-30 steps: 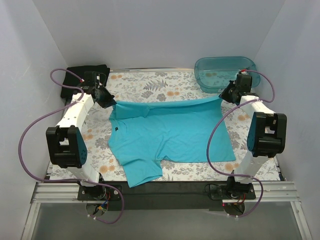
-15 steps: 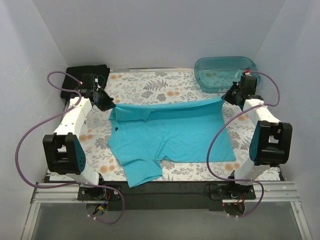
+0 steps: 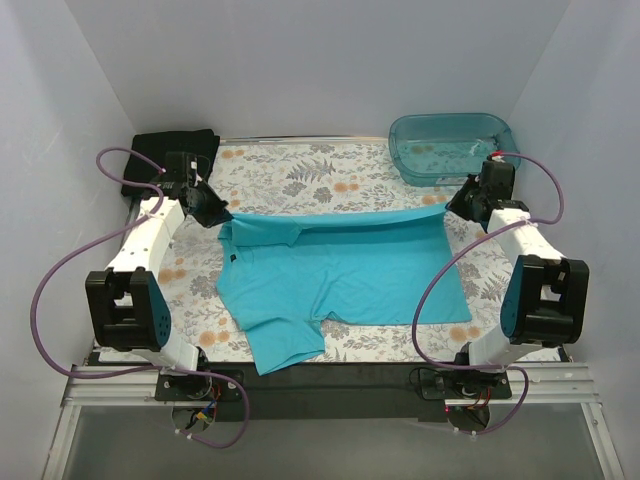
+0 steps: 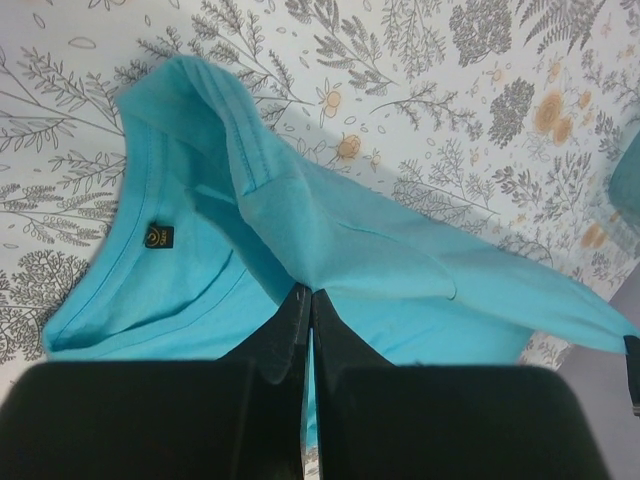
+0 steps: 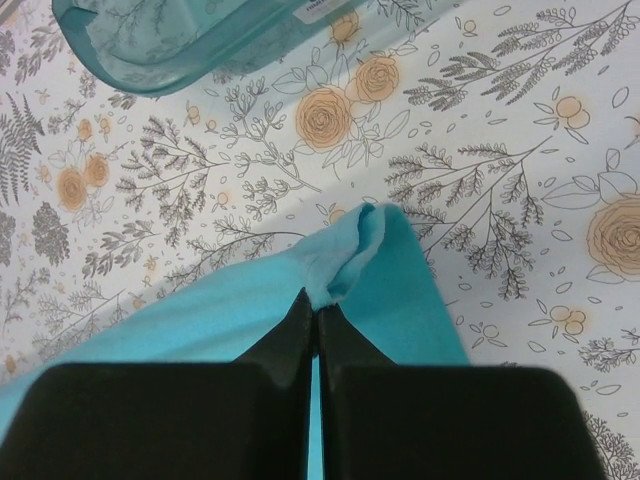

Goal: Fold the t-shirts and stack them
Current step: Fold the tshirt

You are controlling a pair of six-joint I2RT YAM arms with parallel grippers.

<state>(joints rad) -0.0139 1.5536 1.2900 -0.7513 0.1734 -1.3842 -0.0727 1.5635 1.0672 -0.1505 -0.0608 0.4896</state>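
Two closed pincers hold the turquoise t-shirt's [image 3: 340,275] far edge raised: the left gripper [image 3: 213,208] near the collar, the right gripper [image 3: 458,203] at the opposite corner. The rest lies flat mid-table [image 3: 300,170]. The black t-shirt [image 3: 165,155], seemingly folded, sits at the far-left corner; the tub [image 3: 450,145] stands just beyond the right gripper.

Robot lab booth, plain white walls [image 3: 320,60], floral-covered table [image 3: 300,165], metal rail [image 3: 110,385]

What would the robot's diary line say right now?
step: folding teal shirt | left gripper: shut on shirt edge | right gripper: shut on shirt edge | black shirt: far-left corner
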